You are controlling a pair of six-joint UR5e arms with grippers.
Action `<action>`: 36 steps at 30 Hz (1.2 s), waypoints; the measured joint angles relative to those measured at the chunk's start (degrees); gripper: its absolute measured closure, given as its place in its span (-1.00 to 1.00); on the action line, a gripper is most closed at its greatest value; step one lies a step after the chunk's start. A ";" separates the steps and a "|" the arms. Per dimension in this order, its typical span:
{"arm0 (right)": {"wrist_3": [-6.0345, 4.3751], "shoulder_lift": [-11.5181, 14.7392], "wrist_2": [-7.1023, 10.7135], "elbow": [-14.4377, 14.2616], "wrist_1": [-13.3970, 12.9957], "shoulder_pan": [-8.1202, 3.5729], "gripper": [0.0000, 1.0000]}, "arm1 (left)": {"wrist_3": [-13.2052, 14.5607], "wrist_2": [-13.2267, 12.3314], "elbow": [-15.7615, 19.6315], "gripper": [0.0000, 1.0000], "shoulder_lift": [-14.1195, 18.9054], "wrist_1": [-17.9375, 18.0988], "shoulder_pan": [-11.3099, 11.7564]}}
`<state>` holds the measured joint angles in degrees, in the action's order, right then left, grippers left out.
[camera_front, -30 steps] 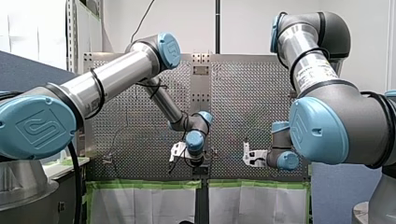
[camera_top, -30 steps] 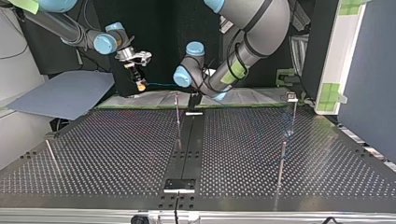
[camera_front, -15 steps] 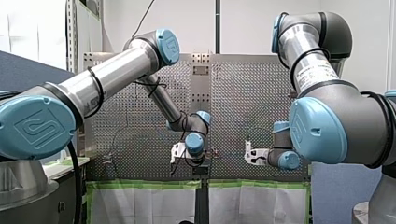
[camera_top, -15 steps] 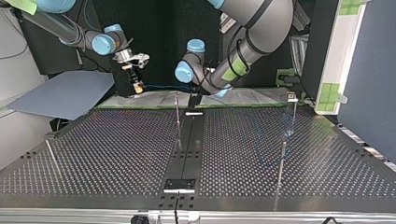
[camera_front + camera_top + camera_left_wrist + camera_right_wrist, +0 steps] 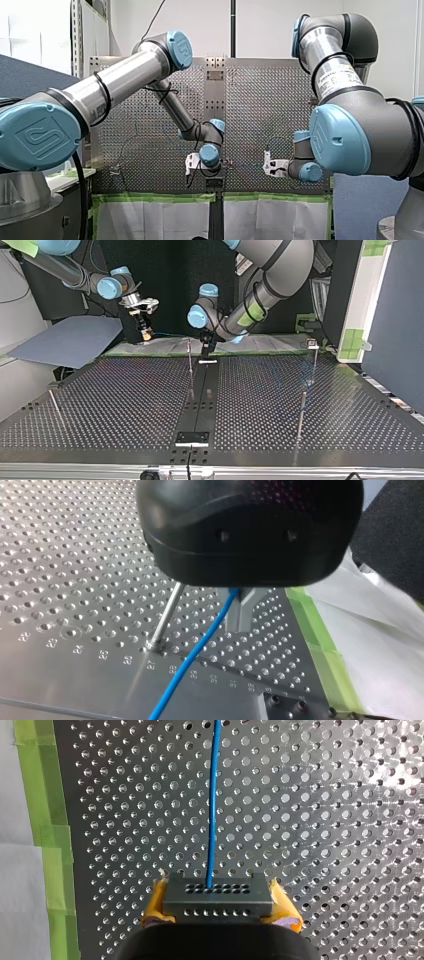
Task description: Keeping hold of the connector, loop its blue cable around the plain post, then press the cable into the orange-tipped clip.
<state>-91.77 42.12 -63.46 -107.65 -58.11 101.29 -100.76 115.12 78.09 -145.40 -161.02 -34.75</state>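
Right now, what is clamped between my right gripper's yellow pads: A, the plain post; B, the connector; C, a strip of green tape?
B: in the right wrist view my right gripper clamps the dark connector between its yellow pads, blue cable leading ahead.

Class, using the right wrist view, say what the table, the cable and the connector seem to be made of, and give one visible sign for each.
The table looks like metal with a silvery sheen: it throws bright glare and has regular punched holes. The cable is probably plastic-sheathed: it is smooth, evenly blue and gently curved. The connector is likely moulded plastic: it is matte dark grey with neat rows of small holes.
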 joint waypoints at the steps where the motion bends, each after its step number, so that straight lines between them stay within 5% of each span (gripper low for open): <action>1: 0.00 -0.02 0.00 0.03 0.00 -0.02 1.00 | 0.01 -0.04 0.00 1.00 0.00 0.07 0.05; 22: -0.26 -0.39 -0.89 0.75 -0.08 -0.11 1.00 | 0.13 -0.42 -0.07 1.00 -0.08 4.88 0.48; 36: 0.85 -2.92 -0.91 2.60 1.24 -0.16 1.00 | -0.19 -0.86 -0.52 1.00 -0.09 6.19 0.97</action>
<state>-90.92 39.21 -64.38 -105.05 -56.87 101.12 -100.95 114.26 77.58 -145.49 -154.83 -33.78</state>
